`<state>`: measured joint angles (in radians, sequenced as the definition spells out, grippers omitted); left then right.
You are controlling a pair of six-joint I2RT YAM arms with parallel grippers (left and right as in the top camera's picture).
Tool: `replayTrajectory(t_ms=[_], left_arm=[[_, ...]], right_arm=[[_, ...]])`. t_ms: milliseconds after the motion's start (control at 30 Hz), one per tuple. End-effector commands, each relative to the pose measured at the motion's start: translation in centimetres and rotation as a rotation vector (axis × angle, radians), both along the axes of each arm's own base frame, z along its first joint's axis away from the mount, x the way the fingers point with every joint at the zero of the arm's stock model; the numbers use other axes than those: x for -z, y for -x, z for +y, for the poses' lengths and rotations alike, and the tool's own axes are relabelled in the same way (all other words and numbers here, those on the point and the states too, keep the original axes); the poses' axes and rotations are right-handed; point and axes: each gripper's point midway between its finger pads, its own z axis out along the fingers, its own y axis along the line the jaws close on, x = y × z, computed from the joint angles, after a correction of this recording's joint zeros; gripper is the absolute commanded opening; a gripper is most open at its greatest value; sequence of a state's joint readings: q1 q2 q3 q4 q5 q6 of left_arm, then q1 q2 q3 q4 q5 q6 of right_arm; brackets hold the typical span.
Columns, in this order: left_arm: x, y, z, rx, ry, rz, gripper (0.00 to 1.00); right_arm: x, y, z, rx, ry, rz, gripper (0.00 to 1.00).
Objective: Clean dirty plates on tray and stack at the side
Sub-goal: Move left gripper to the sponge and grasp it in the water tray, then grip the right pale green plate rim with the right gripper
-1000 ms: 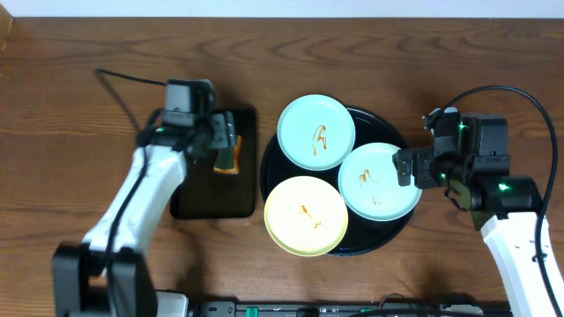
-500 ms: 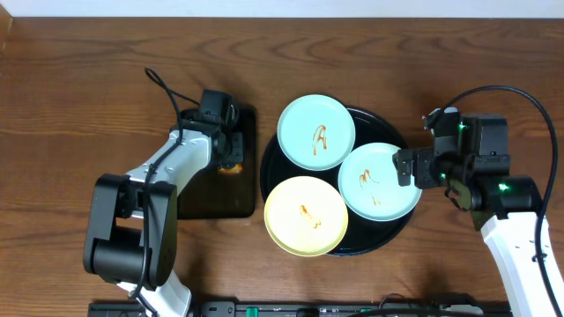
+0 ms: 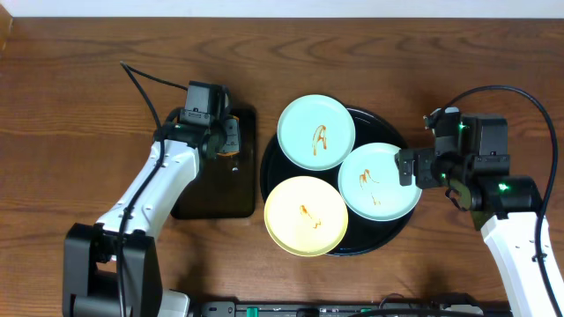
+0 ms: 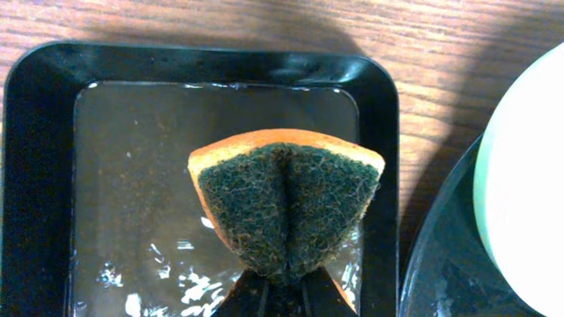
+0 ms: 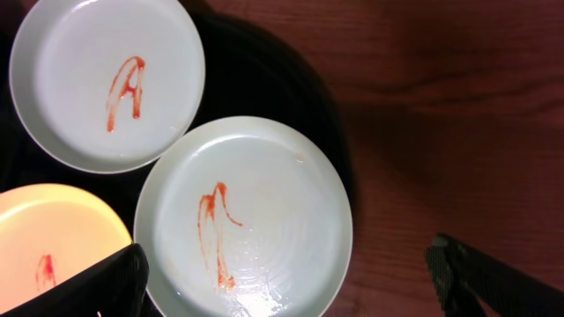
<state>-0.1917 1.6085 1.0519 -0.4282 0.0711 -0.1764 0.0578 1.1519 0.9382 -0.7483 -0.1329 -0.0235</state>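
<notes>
Seeing three dirty plates (image 3: 306, 215) on round tray (image 3: 381, 126), all sauce-smeared, none stacked at side yet. Far mint plate (image 3: 316, 133) lies nearest my left pincer (image 3: 225, 145), just to its right across tray rim (short sideways reach, I judge). Left pincer clenched on sponge (image 4: 286, 207), folded, green scouring face to camera, over wet rectangular tray (image 4: 26, 176). Right pincer (image 3: 405, 167) released wide, empty, at right mint plate's (image 5: 264, 220) edge.
</notes>
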Motion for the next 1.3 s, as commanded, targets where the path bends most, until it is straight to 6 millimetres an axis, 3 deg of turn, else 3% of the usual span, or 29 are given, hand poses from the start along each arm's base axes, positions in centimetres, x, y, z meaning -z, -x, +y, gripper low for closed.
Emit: replayTrajectory(t_ms=[0, 200, 367, 667, 767, 833, 1067, 1267], left_arm=[[2.2, 0.7, 0.4, -0.019, -0.024, 0.065, 0.08], [5.9, 1.7, 0.6, -0.018, -0.046, 0.17, 0.11], [7.6, 2.2, 0.7, -0.019, -0.055, 0.22, 0.4], [7.6, 2.1, 0.7, -0.024, -0.052, 0.218, 0.42], [7.6, 2.1, 0.7, -0.024, -0.052, 0.217, 0.3], [7.6, 2.1, 0.7, -0.024, -0.052, 0.216, 0.08], [6.8, 1.7, 0.6, -0.025, -0.048, 0.195, 0.07], [3.6, 1.0, 0.5, -0.025, -0.03, 0.109, 0.07]], right_arm=[[-0.9, -0.4, 0.0, -0.011, 0.027, -0.025, 0.99], [-0.9, -0.3, 0.0, -0.011, 0.027, -0.022, 0.99], [-0.8, -0.1, 0.0, -0.012, 0.028, -0.014, 0.99], [-0.6, 0.1, 0.0, -0.011, 0.028, -0.004, 0.99], [-0.6, 0.1, 0.0, -0.011, 0.028, -0.004, 0.99], [-0.6, 0.1, 0.0, -0.011, 0.028, -0.004, 0.99], [-0.4, 0.2, -1.1, 0.038, 0.073, 0.007, 0.99], [0.3, 0.4, -3.1, 0.131, 0.084, 0.046, 0.99]])
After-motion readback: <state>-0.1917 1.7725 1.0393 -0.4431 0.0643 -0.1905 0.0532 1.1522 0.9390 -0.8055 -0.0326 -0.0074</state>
